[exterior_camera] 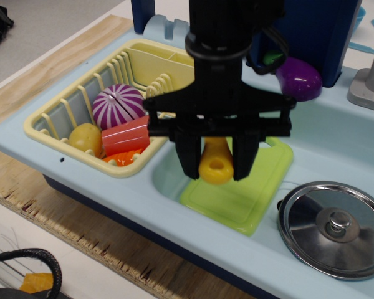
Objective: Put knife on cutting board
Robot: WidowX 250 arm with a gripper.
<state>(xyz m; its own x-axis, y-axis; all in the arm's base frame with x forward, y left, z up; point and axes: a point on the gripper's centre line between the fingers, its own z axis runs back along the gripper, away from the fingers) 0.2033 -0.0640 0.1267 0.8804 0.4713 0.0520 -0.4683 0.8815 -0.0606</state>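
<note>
My black gripper [216, 163] is shut on the knife [215, 164]. Only the knife's chunky yellow handle with the hole at its end shows between the fingers; the white blade is hidden behind the gripper. The gripper holds the knife in the air over the near left part of the lime-green cutting board [267, 198], which lies flat in the pale blue sink basin [336, 134]. The gripper and arm cover much of the board, including most of its handle hole.
A yellow dish rack [53, 123] at the left holds a purple striped onion [116, 103], a round yellow potato toy [85, 136] and a red cylinder [126, 132]. A purple eggplant [299, 77] sits at the back. A metal pot lid [335, 225] lies at the right.
</note>
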